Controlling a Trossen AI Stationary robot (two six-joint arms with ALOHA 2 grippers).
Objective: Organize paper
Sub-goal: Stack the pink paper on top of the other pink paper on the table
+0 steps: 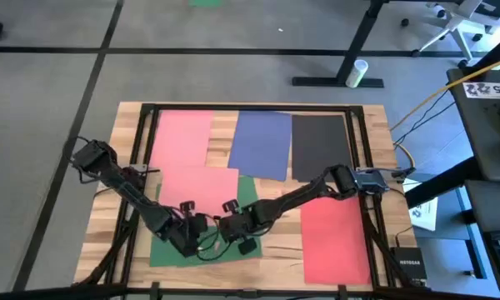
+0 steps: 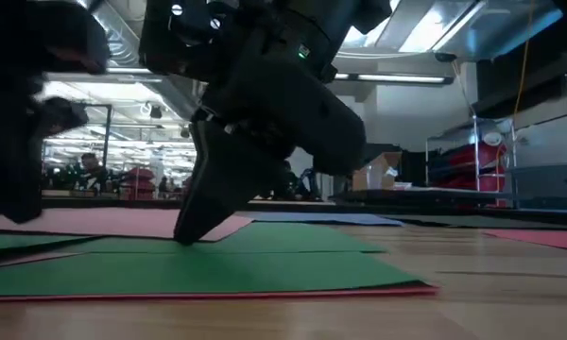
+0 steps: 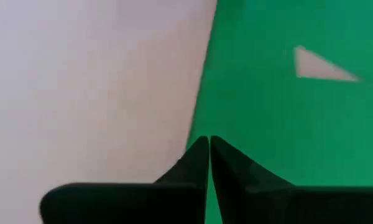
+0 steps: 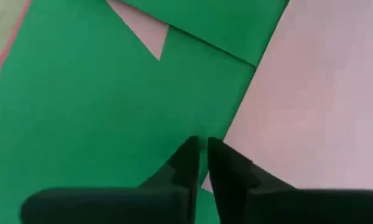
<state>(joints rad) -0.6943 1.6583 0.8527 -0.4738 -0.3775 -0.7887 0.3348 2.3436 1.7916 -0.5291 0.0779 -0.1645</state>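
Paper sheets lie flat on the wooden table: pink [image 1: 183, 133], blue [image 1: 262, 143] and black [image 1: 318, 146] along the far side, red [image 1: 333, 237] at the near right. A second pink sheet [image 1: 198, 185] overlaps green sheets [image 1: 204, 246] near the front. My left gripper [image 1: 190, 210] is shut, tips down at this pink sheet's edge [image 3: 196, 112] over green [image 3: 286, 124]. My right gripper [image 1: 232, 208] is also shut, and stands at the same sheet's corner [image 4: 236, 149]. My left gripper points down with its shut fingertips [image 3: 202, 149] on the line where the pink sheet's edge lies over the green sheet. The paper stays flat on the table. My right gripper comes slanting down; its shut fingertips [image 2: 184, 236] rest on the paper at the pink sheet's corner [image 4: 227, 163]. The sheets lie flat beneath it.
A dark frame [image 1: 142, 142] runs around the table top. One green sheet lies askew over another [image 4: 224, 31], with a small pink triangle [image 4: 146, 34] showing between them. A red edge [image 2: 265, 294] shows under the near green sheet. Bare wood [image 1: 275, 250] lies between green and red.
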